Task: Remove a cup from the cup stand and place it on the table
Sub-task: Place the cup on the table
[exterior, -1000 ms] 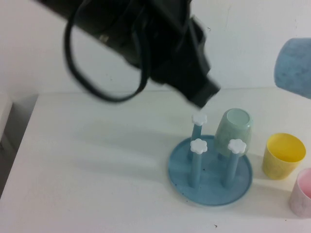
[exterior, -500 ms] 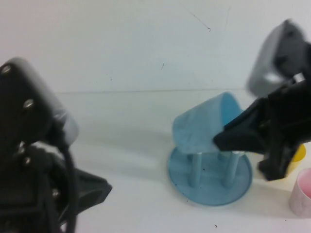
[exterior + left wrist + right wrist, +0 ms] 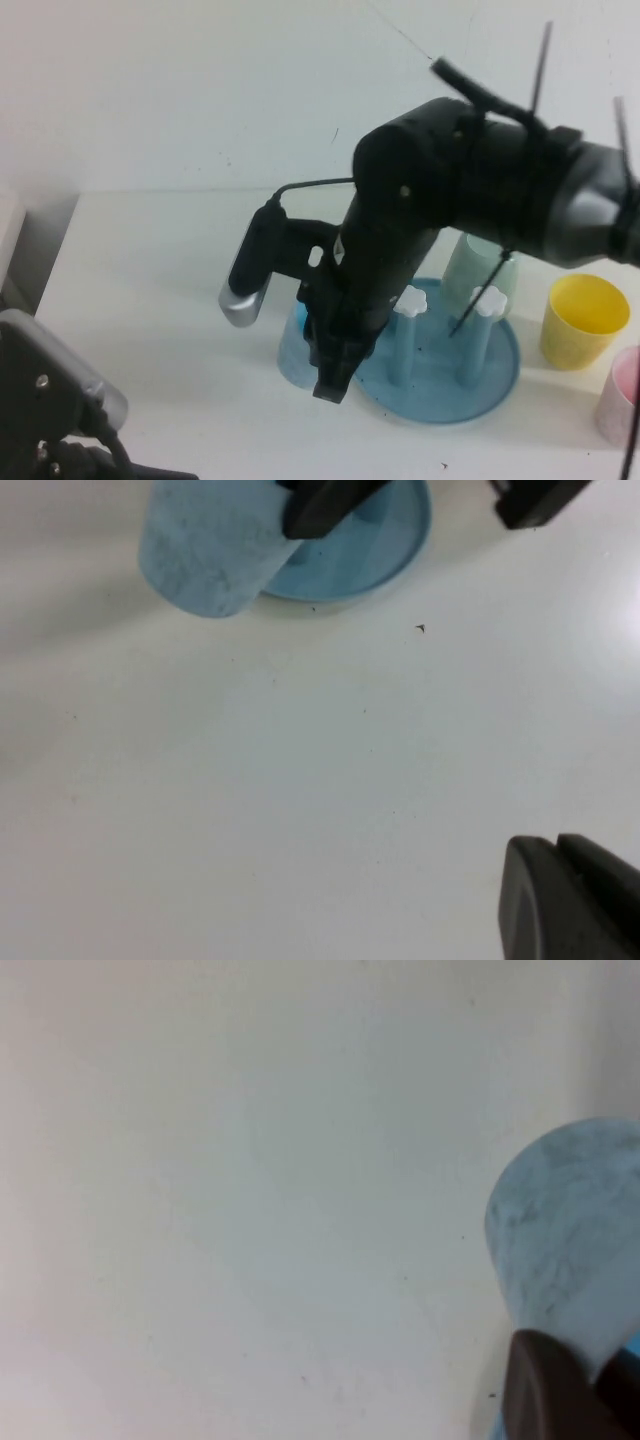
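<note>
The light blue cup (image 3: 292, 345) is low beside the left rim of the teal cup stand (image 3: 440, 395), off its pegs. My right gripper (image 3: 333, 385) points down over it, shut on the cup's wall. In the right wrist view the cup (image 3: 570, 1230) shows at the right edge, beside the right gripper (image 3: 590, 1385). I cannot tell whether the cup's base touches the table (image 3: 160, 270). The left wrist view shows the cup (image 3: 205, 550) and the stand (image 3: 360, 555) far off. My left gripper (image 3: 557, 855) is shut and empty above bare table.
A pale green cup (image 3: 478, 265) sits upside down on a back peg of the stand. A yellow cup (image 3: 585, 318) and a pink cup (image 3: 625, 395) stand to the right. The left arm's wrist (image 3: 55, 410) sits at the near left corner.
The right gripper carried the cup from above the stand's pegs down to the stand's left side. The left arm has sunk lower at the near left.
</note>
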Controlling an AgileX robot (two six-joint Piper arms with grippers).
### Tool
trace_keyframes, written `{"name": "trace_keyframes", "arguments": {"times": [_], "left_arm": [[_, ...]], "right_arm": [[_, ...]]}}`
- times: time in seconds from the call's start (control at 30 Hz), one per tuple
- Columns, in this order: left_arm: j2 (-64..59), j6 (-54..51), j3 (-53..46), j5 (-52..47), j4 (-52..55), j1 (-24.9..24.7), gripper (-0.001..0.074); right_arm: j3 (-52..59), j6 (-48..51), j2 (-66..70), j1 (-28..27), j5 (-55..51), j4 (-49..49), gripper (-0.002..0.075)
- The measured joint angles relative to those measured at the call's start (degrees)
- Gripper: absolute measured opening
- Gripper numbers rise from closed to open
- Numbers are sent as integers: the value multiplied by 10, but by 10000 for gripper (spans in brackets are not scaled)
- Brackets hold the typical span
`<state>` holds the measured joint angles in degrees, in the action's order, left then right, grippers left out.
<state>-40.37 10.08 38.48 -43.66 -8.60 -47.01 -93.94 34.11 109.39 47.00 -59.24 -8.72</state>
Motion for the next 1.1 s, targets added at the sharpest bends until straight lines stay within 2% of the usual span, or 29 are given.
{"name": "trace_keyframes", "arguments": {"times": [0.2,0.4,0.63,0.8,1.1], "left_arm": [[0,4,-12,30,-1,0,-1],[0,5,-12,50,-1,0,-1],[0,6,-12,52,13,0,-1],[0,42,-12,52,81,0,-1],[4,195,-14,52,285,0,-1]], "right_arm": [[-53,-2,85,0,-15,18,17],[-62,-2,108,0,-23,18,24],[-63,-40,111,0,-29,17,146],[-63,-62,103,0,-36,17,219],[-63,-71,19,0,-47,17,229]]}}
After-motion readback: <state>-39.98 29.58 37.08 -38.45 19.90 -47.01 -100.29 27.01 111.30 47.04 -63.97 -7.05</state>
